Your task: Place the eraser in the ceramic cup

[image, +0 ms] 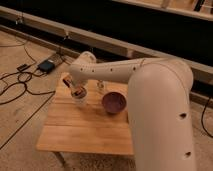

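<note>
So, the wooden bench point(85, 134) is seen in the lower middle of the frame, on a pale floor. The right side is filled by the big white arm point(155, 100), which is stretched across toward the left of centre. The claw point(75, 89) is found at the arm's far end, left of centre. It's hung right over the ceramic cup point(80, 99) and angled down toward its mouth. The cup is stood upright near the bench's back left corner, small, plain and off-white.

A tiny dark reddish-brown bit, taken to be the eraser point(78, 92), is spotted right at the claw's tip, at or just above the cup's rim. Whether it's gripped or already sat in the cup honestly can't be told. Whether the claw is open or closed can't be told either.

A dark purple bowl point(114, 103) is set on the bench to the right of the cup, near it but apart. Between the two and a bit further back, a small white bottle point(101, 88) is made out just under the arm. Over at the left edge, black cables point(14, 86) are strewn across the floor. A small dark box point(46, 66) is laid among them in the upper left, near the long rail along the wall.
</note>
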{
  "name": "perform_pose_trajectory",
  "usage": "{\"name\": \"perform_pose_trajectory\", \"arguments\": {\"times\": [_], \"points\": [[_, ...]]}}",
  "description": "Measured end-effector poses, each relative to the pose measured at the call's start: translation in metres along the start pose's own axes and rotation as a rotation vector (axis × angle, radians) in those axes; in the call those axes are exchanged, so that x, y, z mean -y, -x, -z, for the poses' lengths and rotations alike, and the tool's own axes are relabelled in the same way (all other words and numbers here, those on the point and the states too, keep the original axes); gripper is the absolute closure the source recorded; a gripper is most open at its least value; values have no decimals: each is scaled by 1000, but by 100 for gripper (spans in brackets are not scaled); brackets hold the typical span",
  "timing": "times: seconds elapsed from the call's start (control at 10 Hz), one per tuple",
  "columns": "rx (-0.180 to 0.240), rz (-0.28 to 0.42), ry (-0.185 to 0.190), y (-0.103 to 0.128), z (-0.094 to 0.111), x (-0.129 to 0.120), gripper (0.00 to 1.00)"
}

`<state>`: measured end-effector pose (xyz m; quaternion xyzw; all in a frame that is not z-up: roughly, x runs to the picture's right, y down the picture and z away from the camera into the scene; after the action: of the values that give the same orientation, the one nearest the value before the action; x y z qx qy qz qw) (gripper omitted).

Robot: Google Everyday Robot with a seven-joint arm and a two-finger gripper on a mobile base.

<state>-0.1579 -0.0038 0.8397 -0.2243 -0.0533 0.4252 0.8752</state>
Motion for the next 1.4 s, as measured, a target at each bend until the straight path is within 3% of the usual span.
{"name": "perform_pose_trajectory", "arguments": {"times": [0.3,0.5,0.7,0.9,1.1,1.4], "points": [[3,-19,32,1,19,2,100],[-10,-4,14,-1,37,7,100],[-60,56,-62,-8,54,15,100],[-119,130,-184,-13,73,26,100],[-153,197,-279,-10,84,26,100],[-216,300,-376,-10,91,19,100]]}}
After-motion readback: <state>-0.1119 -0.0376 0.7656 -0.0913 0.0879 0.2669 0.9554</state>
